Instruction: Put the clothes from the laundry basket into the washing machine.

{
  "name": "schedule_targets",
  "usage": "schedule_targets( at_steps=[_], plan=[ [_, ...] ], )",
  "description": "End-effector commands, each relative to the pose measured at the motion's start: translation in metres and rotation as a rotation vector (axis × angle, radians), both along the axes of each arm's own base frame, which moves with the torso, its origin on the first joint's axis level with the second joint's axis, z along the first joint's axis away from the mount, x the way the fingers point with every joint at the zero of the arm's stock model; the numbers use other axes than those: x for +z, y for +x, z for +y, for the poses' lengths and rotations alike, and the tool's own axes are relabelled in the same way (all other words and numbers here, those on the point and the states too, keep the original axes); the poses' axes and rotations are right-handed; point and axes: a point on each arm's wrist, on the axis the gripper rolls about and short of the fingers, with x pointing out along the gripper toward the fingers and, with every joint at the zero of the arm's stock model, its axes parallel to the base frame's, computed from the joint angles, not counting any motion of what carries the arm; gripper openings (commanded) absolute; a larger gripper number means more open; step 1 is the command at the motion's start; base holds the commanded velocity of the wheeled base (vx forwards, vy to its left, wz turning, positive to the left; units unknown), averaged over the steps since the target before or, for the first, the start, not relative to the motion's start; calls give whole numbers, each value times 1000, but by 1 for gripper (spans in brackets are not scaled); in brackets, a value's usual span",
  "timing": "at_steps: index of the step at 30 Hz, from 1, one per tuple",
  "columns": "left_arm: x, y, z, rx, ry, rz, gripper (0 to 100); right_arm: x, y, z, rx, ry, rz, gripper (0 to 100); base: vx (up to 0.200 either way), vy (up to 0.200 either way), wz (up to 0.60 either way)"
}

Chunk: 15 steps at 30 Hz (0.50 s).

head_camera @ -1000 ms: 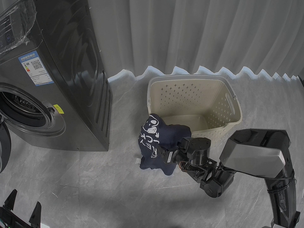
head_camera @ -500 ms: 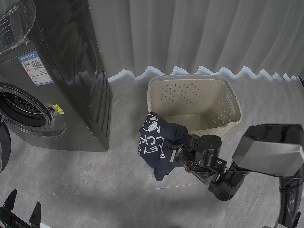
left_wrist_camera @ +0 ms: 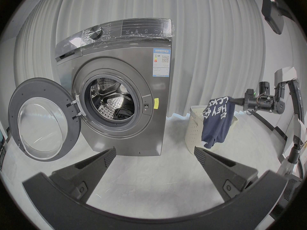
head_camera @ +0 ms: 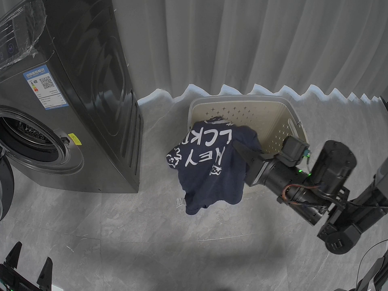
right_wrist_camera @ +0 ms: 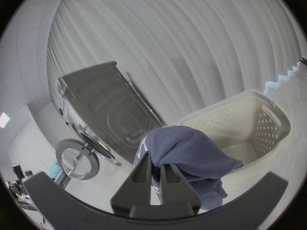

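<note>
My right gripper (head_camera: 239, 148) (right_wrist_camera: 156, 163) is shut on a navy T-shirt (head_camera: 210, 162) (left_wrist_camera: 218, 120) (right_wrist_camera: 188, 157) with white lettering. The shirt hangs in the air over the near left corner of the cream laundry basket (head_camera: 279, 122) (left_wrist_camera: 194, 125) (right_wrist_camera: 255, 125). The grey washing machine (head_camera: 60, 102) (left_wrist_camera: 128, 90) stands to the left with its round door (left_wrist_camera: 43, 120) swung open, and a dark garment lies in the drum (left_wrist_camera: 110, 101). My left gripper (head_camera: 28, 263) (left_wrist_camera: 153, 163) sits low at the near left, open and holding nothing.
A white curtain (head_camera: 250, 33) runs along the back behind the basket. Bare grey tiled floor (head_camera: 153, 231) lies between the machine's front and the basket.
My right arm has lifted; the shirt rose from near the floor and now hangs spread over the basket's corner. The left gripper has stayed put.
</note>
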Motion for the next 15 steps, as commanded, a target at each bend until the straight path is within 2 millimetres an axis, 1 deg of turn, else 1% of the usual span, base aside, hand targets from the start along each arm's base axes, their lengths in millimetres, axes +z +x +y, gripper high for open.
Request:
schedule_targets(
  at_steps=[1,3,6,10,15],
  plan=[
    [-5,0,0,0,1,5,100,43,-38,-20,52,96,-113,0,0,0,0],
    [-5,0,0,0,3,5,100,51,-49,-28,59,115,-141,0,0,0,0],
    [-4,0,0,-2,4,3,100,56,-56,-34,59,115,-148,0,0,0,0],
    [-4,0,0,-2,4,3,100,61,-55,-35,49,113,-175,0,-200,0,0],
    [-4,0,0,-2,3,3,100,57,-55,-33,54,103,-173,0,-200,0,0]
  ],
)
